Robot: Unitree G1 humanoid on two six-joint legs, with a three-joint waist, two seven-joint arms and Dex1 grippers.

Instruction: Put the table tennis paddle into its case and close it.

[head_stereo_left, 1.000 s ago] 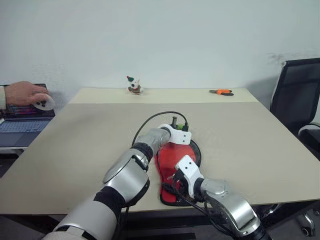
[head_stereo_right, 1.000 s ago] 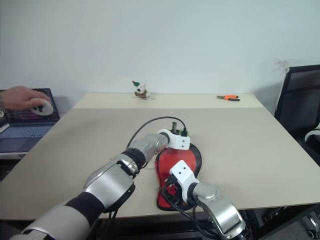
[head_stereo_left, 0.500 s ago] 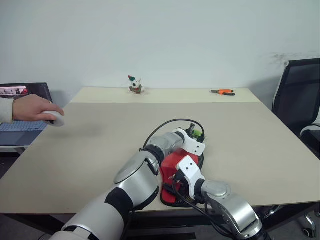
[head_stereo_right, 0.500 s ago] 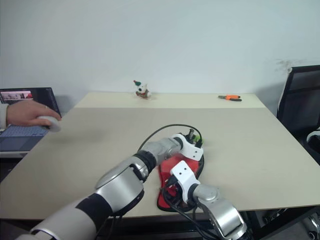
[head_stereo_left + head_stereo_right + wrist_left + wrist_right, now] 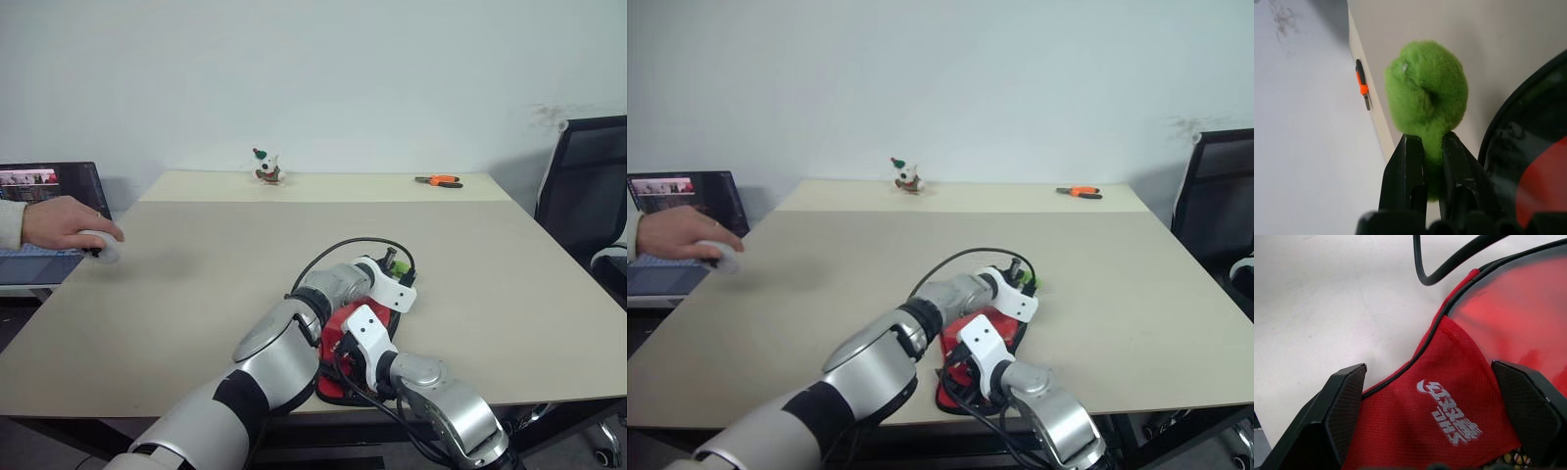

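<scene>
The case [image 5: 336, 345] lies open near the table's front edge, with black edging and a red mesh lining [image 5: 1449, 416] that bears a white logo. Inside it lies the table tennis paddle, whose glossy red face [image 5: 1518, 298] is partly visible. My left gripper [image 5: 1430, 139] is shut on the case's fuzzy green ring [image 5: 1425, 98] at the far right side of the case [image 5: 1029, 284]. My right gripper [image 5: 1428, 366] stands open over the case's narrow near end, one finger [image 5: 1337, 416] on each side of the lining.
A black cable [image 5: 338, 247] loops over the table beside the case. Orange pliers [image 5: 437, 180] and a small toy figure [image 5: 265, 166] lie at the far edge. At the left, a person's hand [image 5: 59, 223] rests by a laptop [image 5: 49, 181]. A black chair [image 5: 583, 186] stands at the right.
My left gripper has carried the green ring to the right around the case's far edge. The person's hand moved onto the table's left edge. The right arm stayed put.
</scene>
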